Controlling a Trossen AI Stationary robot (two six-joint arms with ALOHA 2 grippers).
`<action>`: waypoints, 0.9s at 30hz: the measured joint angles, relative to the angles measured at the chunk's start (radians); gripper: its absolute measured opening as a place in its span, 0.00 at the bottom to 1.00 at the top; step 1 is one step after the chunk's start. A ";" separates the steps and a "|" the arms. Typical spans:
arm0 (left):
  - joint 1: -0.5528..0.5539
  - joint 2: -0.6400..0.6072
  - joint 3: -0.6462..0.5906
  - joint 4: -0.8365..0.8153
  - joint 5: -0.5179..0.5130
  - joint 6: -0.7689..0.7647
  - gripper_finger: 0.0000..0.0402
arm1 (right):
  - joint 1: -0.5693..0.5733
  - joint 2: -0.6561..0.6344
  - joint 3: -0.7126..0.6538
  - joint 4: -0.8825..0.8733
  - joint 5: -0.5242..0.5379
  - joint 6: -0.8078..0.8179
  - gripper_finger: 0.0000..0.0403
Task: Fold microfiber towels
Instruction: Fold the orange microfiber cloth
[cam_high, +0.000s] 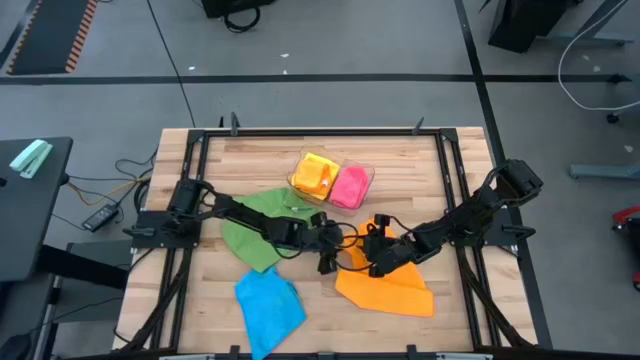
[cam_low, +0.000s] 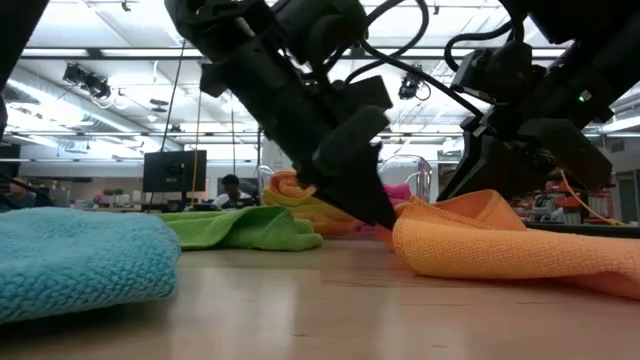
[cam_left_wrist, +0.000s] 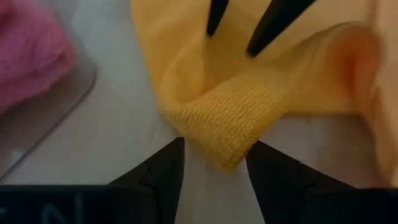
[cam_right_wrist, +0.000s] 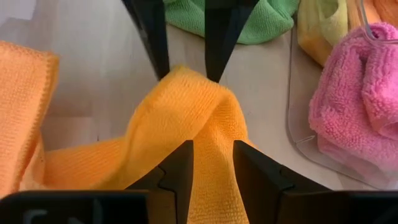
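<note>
An orange towel (cam_high: 390, 290) lies crumpled on the table right of centre, with one part drawn up into a ridge. My right gripper (cam_right_wrist: 212, 165) stands part open at this ridge. My left gripper (cam_left_wrist: 216, 165) stands open, one finger on either side of the ridge's end fold (cam_left_wrist: 224, 134), facing my right gripper. A green towel (cam_high: 260, 225) lies spread under my left arm. Near the front edge a blue towel (cam_high: 268, 305) lies crumpled. A yellow towel (cam_high: 315, 175) and a pink towel (cam_high: 348, 187) lie folded in the clear tray (cam_high: 370, 172). My left gripper has the end of the orange ridge (cam_left_wrist: 231, 155) between its open fingertips; I cannot tell whether they touch it. My right gripper has its two fingers apart at the raised ridge of the orange towel (cam_right_wrist: 208, 134), coming slanting down from the table's right side. The ridge stands lifted and bunched in several layers, and the towel's remaining cloth (cam_low: 520, 255) lies on the table.
The clear tray stands at the far middle of the table. Black rails (cam_high: 195, 180) run along the table's sides. Bare wood (cam_high: 450, 330) shows at the near right corner and along the far edge.
</note>
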 joint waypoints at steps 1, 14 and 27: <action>0.000 0.000 0.004 -0.021 -0.001 0.000 0.44 | 0.000 0.000 0.000 0.001 0.000 0.000 0.30; 0.031 -0.001 0.003 -0.083 -0.024 0.185 0.03 | 0.026 0.000 0.024 -0.009 -0.048 -0.028 0.30; -0.015 -0.005 0.003 -0.077 -0.130 0.170 0.06 | 0.151 0.000 0.210 -0.254 -0.104 -0.042 0.30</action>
